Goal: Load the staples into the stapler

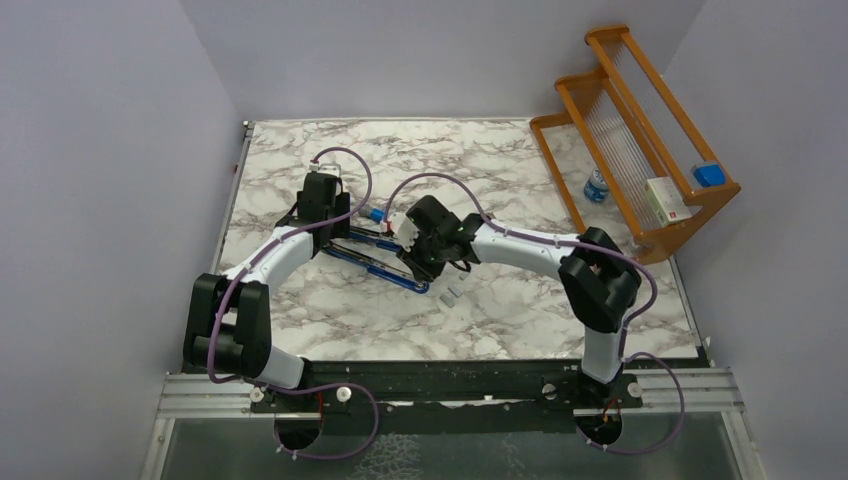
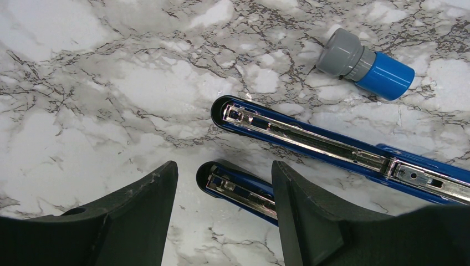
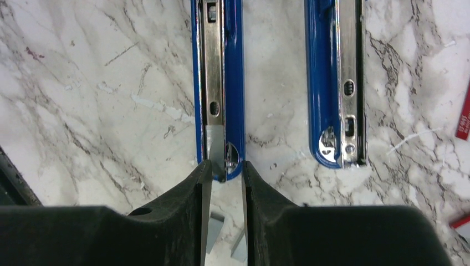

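Two blue staplers lie opened out flat on the marble, side by side. In the right wrist view, a grey strip of staples point(image 3: 214, 147) sits over the metal channel of the left stapler point(image 3: 235, 83), its near end at my right gripper point(image 3: 221, 169). The jaws there stand a narrow gap apart, and I cannot see whether they pinch the strip. Loose staples point(image 1: 452, 295) lie on the table just to the right of that gripper. My left gripper point(image 2: 224, 172) is open, its fingers either side of the end of one stapler, not touching it.
A small grey cylinder with a blue cap point(image 2: 366, 64) lies close beyond the staplers. At the back right stands a wooden rack point(image 1: 640, 130) holding a white box point(image 1: 668, 200) and a blue item point(image 1: 709, 175), with a small bottle point(image 1: 597, 185) beside it. Walls enclose the table.
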Tool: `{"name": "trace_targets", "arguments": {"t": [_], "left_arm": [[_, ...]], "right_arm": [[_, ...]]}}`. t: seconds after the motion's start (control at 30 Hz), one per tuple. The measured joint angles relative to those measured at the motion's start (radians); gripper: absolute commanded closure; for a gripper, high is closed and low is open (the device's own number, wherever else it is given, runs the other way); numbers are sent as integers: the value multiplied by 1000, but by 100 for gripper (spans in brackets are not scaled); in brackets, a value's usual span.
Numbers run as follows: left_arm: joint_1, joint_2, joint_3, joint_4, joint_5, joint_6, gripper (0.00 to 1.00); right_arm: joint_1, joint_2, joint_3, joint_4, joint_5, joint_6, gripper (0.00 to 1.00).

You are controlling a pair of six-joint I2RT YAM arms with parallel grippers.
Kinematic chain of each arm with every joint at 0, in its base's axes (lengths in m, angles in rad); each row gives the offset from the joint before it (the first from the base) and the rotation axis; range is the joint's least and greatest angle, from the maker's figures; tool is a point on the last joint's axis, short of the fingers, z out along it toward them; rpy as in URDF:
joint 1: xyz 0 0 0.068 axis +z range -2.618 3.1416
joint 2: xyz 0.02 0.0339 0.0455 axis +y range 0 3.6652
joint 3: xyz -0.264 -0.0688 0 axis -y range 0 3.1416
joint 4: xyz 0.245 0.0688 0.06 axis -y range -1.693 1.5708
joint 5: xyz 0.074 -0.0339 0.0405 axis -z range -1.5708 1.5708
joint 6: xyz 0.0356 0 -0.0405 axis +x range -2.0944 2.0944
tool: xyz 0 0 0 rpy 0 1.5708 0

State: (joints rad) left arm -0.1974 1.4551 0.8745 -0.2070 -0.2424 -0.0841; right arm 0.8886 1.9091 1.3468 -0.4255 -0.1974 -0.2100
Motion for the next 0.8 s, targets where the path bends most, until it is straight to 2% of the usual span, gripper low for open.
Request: {"name": "trace_targets", "arguments": {"t": [0.17, 0.37, 0.57, 0.8], "left_arm": [[0, 0, 0, 0, 0, 2, 34], [-1, -8, 0, -1, 0, 3, 35], [-1, -35, 0, 0, 19, -1, 37], [-1, -49, 0, 1, 44, -5, 40]], "right_arm": [[0, -141, -105, 56, 3, 20, 69], [0, -391, -410, 306, 41, 95, 68], [0, -466, -696, 518, 98, 209, 66], [0, -512, -820, 671, 127, 283, 61]]}}
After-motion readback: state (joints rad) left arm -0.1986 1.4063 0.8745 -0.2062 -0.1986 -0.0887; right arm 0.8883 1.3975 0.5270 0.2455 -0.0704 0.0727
